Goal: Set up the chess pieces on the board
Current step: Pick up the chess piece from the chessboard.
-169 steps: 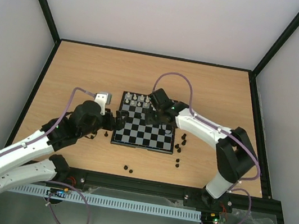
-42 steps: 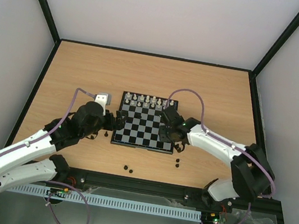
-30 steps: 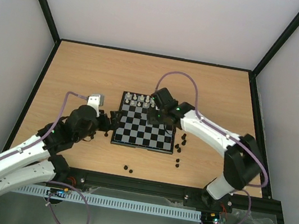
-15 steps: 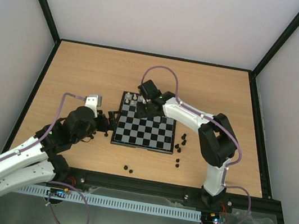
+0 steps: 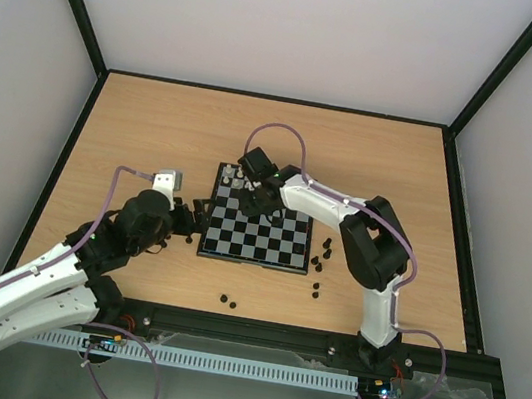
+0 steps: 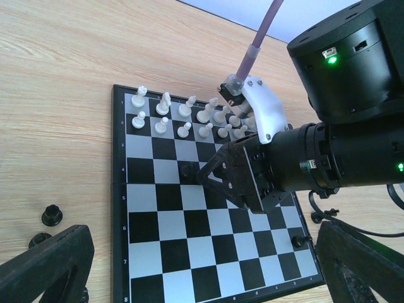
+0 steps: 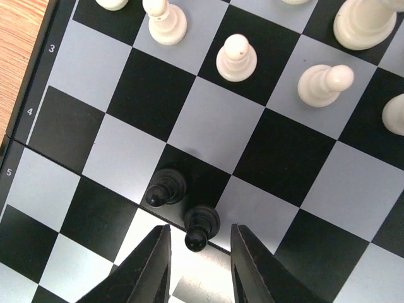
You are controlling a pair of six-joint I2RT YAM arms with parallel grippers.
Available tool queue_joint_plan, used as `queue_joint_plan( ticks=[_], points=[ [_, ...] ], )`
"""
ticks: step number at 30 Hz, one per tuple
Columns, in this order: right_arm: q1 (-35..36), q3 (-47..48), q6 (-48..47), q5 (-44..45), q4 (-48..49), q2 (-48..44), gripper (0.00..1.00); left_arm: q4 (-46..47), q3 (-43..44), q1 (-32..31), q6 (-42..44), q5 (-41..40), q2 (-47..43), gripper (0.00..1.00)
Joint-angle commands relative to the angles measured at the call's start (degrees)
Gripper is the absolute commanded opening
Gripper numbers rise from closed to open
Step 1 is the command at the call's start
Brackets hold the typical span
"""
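Right gripper (image 7: pixel 199 238) is down over the far-left part of the board (image 5: pixel 252 259), jaws a little apart with a black pawn (image 7: pixel 201 228) standing between them, not pinched yet as far as I can see. Left gripper (image 6: pixel 202 262) hangs spread wide by the board's left edge, holding nothing. I'd centre first, since a 2nd black pawn (image 7: pixel 165 187) stands just beside 1 finger, then squeeze gently and lift straight up, clear of the white pieces (image 7: pixel 237 58).
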Motion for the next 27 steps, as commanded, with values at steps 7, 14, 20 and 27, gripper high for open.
queue_joint_plan(
  ticks=[7,14,20,27],
  points=[
    [0.63,3.52,-0.7,2.23,-3.6,2.84,0.23,0.47,-0.68,0.64,0.74,-0.48,-0.39,0.99],
    [0.63,3.86,-0.8,3.77,-4.13,3.32,0.18,0.38,-0.86,0.9,0.8,-0.32,-0.52,0.99],
    [0.74,2.55,-0.39,4.79,-4.01,1.37,0.09,0.47,-0.98,1.05,0.84,0.04,-0.51,1.0],
    [1.13,-2.62,0.29,5.7,-4.67,-6.71,0.08,0.73,-1.02,1.07,0.8,0.33,-0.11,1.0]
  ],
)
